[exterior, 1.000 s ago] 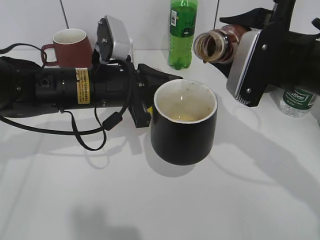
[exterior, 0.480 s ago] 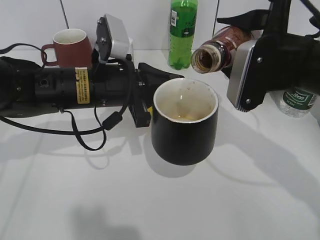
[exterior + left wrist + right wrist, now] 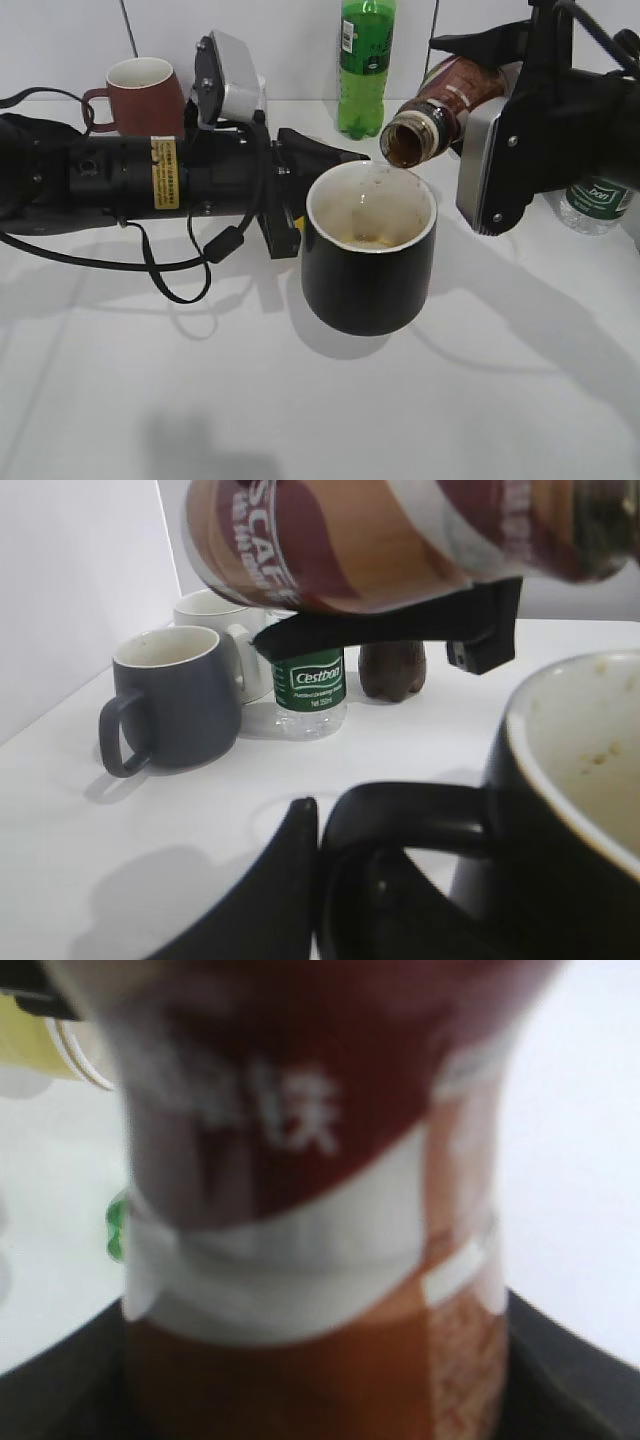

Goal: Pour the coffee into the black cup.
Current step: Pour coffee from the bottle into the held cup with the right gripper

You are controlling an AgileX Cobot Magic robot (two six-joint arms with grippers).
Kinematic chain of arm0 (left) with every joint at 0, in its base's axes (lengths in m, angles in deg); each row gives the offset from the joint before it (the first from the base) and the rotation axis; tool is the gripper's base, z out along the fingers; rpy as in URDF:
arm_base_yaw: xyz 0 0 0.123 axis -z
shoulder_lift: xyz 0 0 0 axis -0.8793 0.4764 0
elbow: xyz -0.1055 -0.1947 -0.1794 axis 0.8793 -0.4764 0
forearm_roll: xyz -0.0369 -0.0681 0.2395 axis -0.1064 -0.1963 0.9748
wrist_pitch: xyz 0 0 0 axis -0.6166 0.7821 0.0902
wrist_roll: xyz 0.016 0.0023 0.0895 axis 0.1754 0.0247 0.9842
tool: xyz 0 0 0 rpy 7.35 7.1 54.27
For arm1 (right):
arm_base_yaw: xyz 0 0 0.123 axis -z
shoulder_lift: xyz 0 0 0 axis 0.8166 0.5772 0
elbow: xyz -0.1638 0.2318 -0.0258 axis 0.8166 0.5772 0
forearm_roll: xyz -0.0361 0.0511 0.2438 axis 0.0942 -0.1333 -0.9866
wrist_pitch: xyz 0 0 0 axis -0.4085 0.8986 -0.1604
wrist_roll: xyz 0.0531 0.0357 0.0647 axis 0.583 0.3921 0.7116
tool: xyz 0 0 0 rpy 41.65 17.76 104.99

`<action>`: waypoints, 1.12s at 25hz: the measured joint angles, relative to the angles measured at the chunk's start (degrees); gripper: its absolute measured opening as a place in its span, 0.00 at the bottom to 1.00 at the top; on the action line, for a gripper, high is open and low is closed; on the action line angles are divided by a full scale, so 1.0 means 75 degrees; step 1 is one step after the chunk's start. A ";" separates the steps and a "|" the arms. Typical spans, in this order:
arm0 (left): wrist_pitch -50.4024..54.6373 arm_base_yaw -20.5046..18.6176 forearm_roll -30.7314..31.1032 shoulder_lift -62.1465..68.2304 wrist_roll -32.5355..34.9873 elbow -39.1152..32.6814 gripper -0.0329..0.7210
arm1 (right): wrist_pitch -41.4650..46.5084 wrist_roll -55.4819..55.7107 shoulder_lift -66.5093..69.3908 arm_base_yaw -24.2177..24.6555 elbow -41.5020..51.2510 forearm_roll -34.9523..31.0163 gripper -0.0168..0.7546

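Note:
The black cup (image 3: pixel 368 265) stands mid-table, its off-white inside showing a thin brownish pool at the bottom. My left gripper (image 3: pixel 292 200) is shut on its handle (image 3: pixel 410 815), one finger (image 3: pixel 275 880) outside the loop. My right gripper (image 3: pixel 482 72) is shut on the brown Nescafe bottle (image 3: pixel 432 110) and holds it tilted mouth-down, with the open mouth just above the cup's far right rim. Dark coffee (image 3: pixel 403 150) shows at the mouth; I see no stream. The bottle fills the right wrist view (image 3: pixel 310 1210) and crosses the top of the left wrist view (image 3: pixel 400 530).
A maroon mug (image 3: pixel 140 90) stands back left and a green soda bottle (image 3: pixel 365 60) back centre. A green-labelled water bottle (image 3: pixel 595 200) is at the right, beside a dark grey mug (image 3: pixel 170 705) and a white mug (image 3: pixel 215 615).
The right gripper has tipped the bottle further down and brought its mouth lower and leftward to the cup's rim. The left arm and cup stay still.

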 joint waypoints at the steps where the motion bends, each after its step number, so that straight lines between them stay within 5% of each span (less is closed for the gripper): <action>1: -0.0014 0.0000 0.0008 0.0000 0.0000 0.0000 0.10 | 0.0000 -0.0089 0.0000 0.0000 0.0000 0.0020 0.71; 28: -0.0152 0.0000 0.0458 0.0000 0.0000 0.0000 0.10 | -0.0050 -0.0733 0.0000 0.0000 0.0000 0.0033 0.71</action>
